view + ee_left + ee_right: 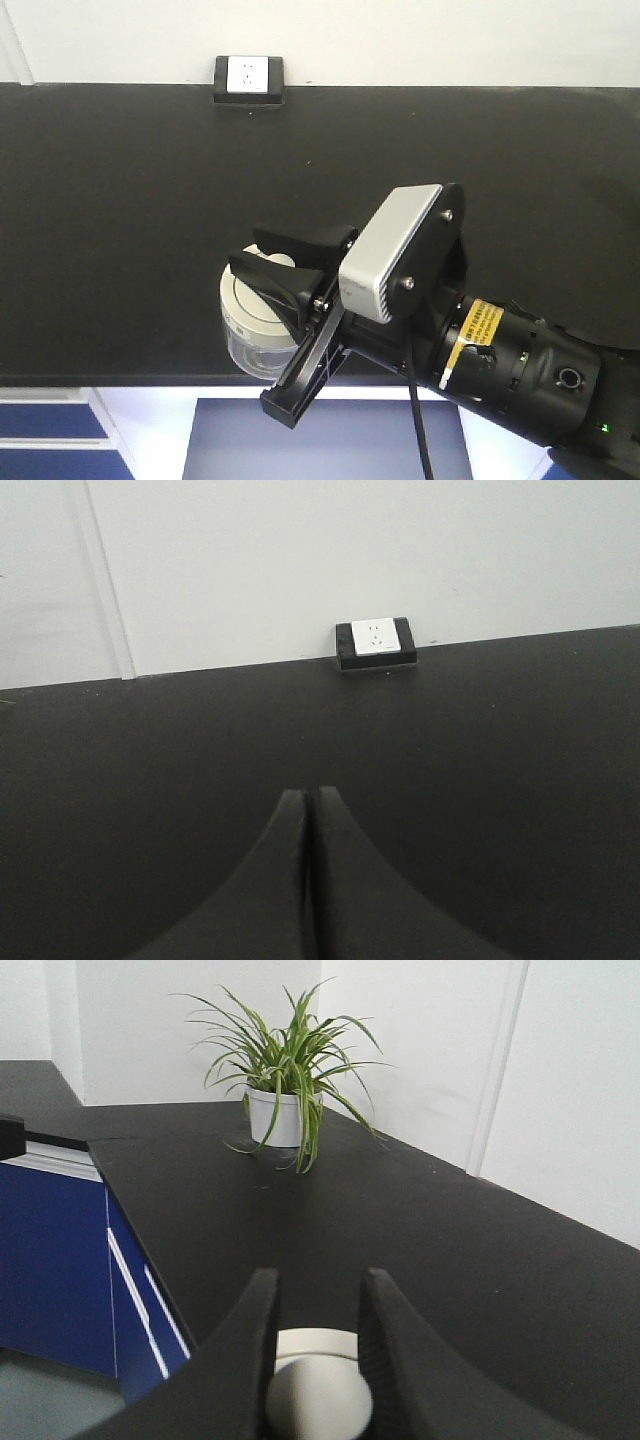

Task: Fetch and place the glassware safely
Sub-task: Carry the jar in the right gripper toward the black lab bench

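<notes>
The glass jar, clear with a cream-white lid, is close to the front edge of the black counter. My right gripper reaches in from the right, and its black fingers are shut on the lid's round knob. In the right wrist view the knob fills the gap between the fingers, with the lid rim just beyond it. I cannot tell whether the jar rests on the counter or is lifted. My left gripper is shut and empty above bare counter.
A white wall socket in a black frame sits at the counter's back edge and also shows in the left wrist view. A potted spider plant stands in the far corner. Blue cabinet fronts are below the counter edge.
</notes>
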Tool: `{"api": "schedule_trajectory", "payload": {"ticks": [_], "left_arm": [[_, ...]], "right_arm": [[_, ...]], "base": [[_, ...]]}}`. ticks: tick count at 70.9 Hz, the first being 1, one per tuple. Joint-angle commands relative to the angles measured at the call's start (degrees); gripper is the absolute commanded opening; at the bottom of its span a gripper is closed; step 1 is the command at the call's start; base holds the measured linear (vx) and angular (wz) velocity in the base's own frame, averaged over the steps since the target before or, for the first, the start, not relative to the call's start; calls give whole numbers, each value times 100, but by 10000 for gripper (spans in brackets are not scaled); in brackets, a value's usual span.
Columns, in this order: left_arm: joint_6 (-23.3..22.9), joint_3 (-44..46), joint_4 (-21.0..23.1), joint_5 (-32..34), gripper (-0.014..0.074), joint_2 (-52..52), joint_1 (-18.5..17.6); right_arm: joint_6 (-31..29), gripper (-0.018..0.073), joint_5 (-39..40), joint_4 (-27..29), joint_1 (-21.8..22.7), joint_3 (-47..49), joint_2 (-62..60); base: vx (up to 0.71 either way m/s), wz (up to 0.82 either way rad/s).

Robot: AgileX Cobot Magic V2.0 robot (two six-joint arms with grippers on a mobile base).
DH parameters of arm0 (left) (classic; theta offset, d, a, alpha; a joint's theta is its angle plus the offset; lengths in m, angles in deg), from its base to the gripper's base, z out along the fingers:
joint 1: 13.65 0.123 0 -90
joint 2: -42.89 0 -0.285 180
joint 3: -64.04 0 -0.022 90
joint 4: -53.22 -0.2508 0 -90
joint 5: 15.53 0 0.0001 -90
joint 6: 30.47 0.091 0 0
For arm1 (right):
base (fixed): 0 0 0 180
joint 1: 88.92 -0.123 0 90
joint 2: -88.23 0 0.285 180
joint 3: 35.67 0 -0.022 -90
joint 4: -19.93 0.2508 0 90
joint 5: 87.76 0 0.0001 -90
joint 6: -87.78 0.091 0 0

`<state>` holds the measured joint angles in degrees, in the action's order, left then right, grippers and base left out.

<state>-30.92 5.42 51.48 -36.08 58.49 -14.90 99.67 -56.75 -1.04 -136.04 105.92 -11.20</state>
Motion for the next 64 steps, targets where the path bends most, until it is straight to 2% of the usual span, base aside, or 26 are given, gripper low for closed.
{"api": "schedule_trajectory", "payload": {"ticks": [1,64], "left_arm": [[-34,146,35,404,-7,54,-27],[-34,146,35,404,-7,54,-27]], "right_arm": [[-41,-4,570,86,3,182,-166],[-41,-4,570,86,3,182,-166]], "base": [[18,3],[11,0]]}}
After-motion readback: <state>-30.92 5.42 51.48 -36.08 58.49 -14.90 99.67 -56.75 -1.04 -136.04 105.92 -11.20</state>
